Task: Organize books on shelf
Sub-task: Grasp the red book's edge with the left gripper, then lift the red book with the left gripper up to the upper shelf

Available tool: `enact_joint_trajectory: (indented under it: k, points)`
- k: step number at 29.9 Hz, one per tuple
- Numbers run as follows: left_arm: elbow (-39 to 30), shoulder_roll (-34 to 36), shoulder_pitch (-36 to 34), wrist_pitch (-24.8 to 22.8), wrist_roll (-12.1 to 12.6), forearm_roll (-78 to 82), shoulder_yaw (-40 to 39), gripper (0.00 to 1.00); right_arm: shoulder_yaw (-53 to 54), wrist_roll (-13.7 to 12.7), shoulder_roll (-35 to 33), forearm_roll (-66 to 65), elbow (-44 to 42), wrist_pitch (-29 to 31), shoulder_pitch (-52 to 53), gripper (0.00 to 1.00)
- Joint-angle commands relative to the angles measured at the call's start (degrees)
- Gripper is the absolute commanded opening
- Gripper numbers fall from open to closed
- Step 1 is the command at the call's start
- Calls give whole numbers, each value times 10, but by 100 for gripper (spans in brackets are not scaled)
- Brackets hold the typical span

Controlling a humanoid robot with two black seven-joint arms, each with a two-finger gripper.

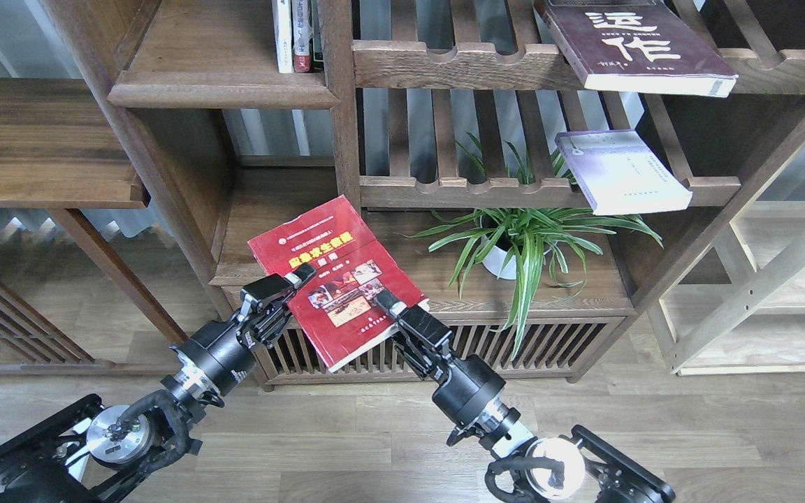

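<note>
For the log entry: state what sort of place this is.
Probably a study or home-style reading room: a dark wooden bookcase holding books, a potted spider plant on its shelf, and wood-plank flooring.

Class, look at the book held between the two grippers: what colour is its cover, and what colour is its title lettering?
The book has a red cover with yellow title lettering, shown in the head view.
</note>
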Motion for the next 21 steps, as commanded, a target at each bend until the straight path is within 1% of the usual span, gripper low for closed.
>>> enact_joint_trajectory:
  k: [1, 4, 6, 7, 12, 16, 21]
  points:
    - [0, 2, 3, 0, -1, -1, -3, 0, 3, 0, 0, 0, -10, 0, 10, 64]
    - [-2, 6, 6, 0, -2, -1, -7, 0, 16, 0, 0, 0, -21, 0, 15, 64]
    - [-7, 15, 7, 0, -1, -1, -13, 0, 39, 0, 0, 0, -30, 0, 15, 66]
    - [-10, 25, 7, 0, -1, 1, -14, 0, 53, 0, 0, 0, -35, 0, 15, 68]
    - [-23, 60, 7, 0, -2, 20, -29, 0, 108, -1, 0, 0, -45, 0, 18, 68]
    - [-63, 111, 21, 0, -1, 63, -55, 0, 121, -1, 0, -3, -46, 0, 20, 68]
    - [-135, 179, 29, 0, 0, 106, -88, 0, 117, -3, 0, -18, -48, 0, 27, 68]
